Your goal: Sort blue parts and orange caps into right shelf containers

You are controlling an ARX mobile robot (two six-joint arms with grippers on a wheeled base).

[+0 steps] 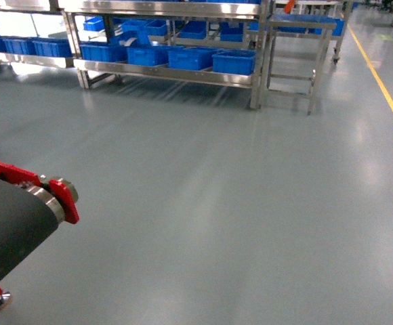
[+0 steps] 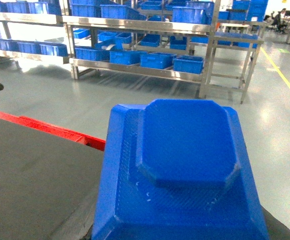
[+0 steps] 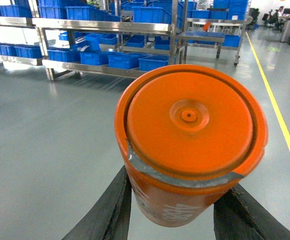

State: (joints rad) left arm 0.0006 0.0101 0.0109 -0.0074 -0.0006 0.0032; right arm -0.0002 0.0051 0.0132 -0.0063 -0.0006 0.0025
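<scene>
We carry both loads already: our right hand (image 3: pixel 175 220) is clenched on an orange cap (image 3: pixel 190 142), its dark fingers (image 3: pixel 112 210) pressed to either side of the cap's body with the round top facing the wrist camera; our left wrist view is filled by a blue part (image 2: pixel 185 165), a stepped block with clipped corners, sitting right against the lens, and it is held, with the left hand's fingers closed on it

What the next move turns on is where the shelf (image 1: pixel 169 73) lies from us: ahead and to the left across a wide stretch of bare grey floor (image 1: pixel 237 203), well apart from both hands; the blue crates (image 1: pixel 234 61) stand in a row on its lower level, long sides along the rail; a red-framed worktop (image 1: pixel 20 203) with a black surface sits at our near left; neither arm can reach a crate from here, so we judge the base must drive forward first, and the right end of the row lies nearer our right hand
</scene>
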